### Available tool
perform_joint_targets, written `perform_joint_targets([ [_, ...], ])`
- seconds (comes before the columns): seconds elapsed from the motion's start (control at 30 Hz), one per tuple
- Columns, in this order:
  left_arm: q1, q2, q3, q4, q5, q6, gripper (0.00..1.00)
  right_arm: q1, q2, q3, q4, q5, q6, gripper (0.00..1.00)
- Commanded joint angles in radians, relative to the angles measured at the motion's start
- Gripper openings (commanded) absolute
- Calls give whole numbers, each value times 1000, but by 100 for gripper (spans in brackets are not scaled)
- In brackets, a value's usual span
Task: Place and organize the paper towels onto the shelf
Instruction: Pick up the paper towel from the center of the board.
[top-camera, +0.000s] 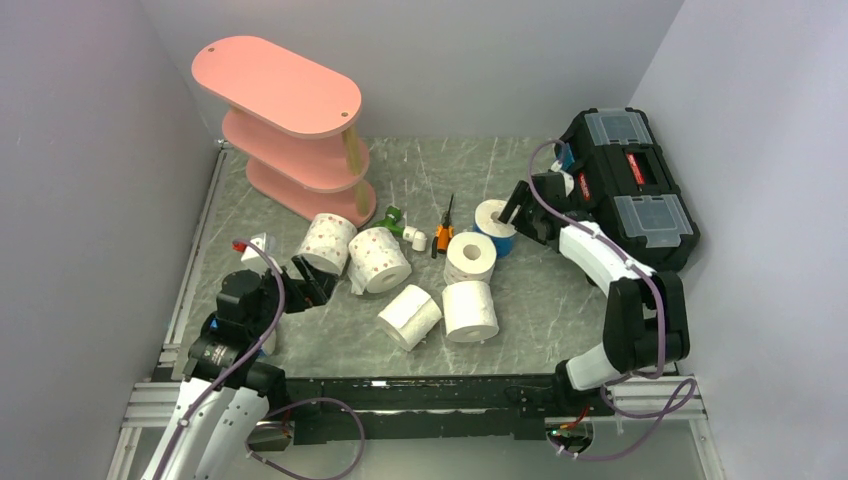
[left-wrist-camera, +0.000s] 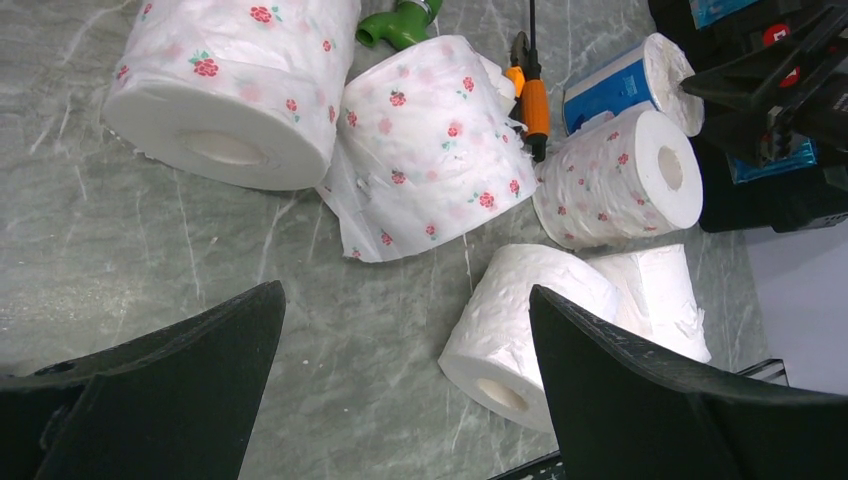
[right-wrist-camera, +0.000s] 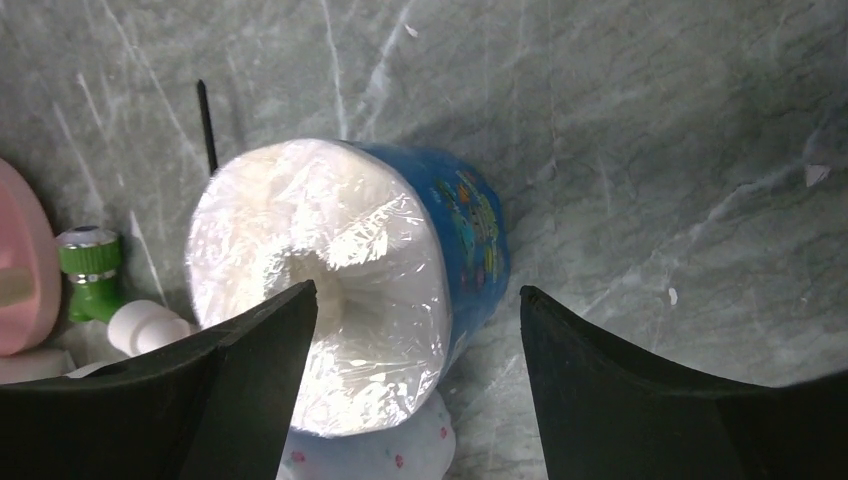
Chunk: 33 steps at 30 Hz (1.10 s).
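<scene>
shelf (top-camera: 290, 110) at far left of table (top-camera: 560, 300): three pink oval boards stacked on pale posts. rolls all on the table, clustered near its middle. two dotted rolls (top-camera: 327, 242) lie on their sides, touching, just in front of the shelf foot; white paper with small red flowers, and a loose wrapper edge trails from the right one. third dotted roll (top-camera: 470, 257) stands upright, with a tipped plain roll (top-camera: 470, 312) just on its near side and a tipped plain roll (top-camera: 410, 316) beside that. blue roll (top-camera: 494, 225) sits behind them, film-wrapped, with a white end face and a cartoon print on its blue side. right jaws are apart, straddling the blue roll's wall, one finger over the core and one outside; contact cannot be told. left jaws are apart over bare table near the dotted rolls, holding nothing. screwdriver (top-camera: 444, 228) and green tool (top-camera: 400, 222) lie between the rolls. black toolbox (top-camera: 635, 185) at far right.
</scene>
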Motion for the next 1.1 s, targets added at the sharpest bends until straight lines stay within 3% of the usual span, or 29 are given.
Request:
perform_joint_targets([
  [0.0,-3,-16,27,1,-16,3,99,3,25,25,2,-12,6,76],
  [0.23,-3,-19,25,4,-21,-1,99,7,69,32,-27,0,-7,69],
  [0.6,-2,-13,53,-44,-43,5,99,18,14,68,-73,5,-44,38],
  [0.8,-2,-46,71,-53,-86,7,99,47,-109,70,-54,35,-39,35],
  [1.07,-2,-44,124,-109,-209,-3,99,180,-214,176,-95,155,-81,35],
])
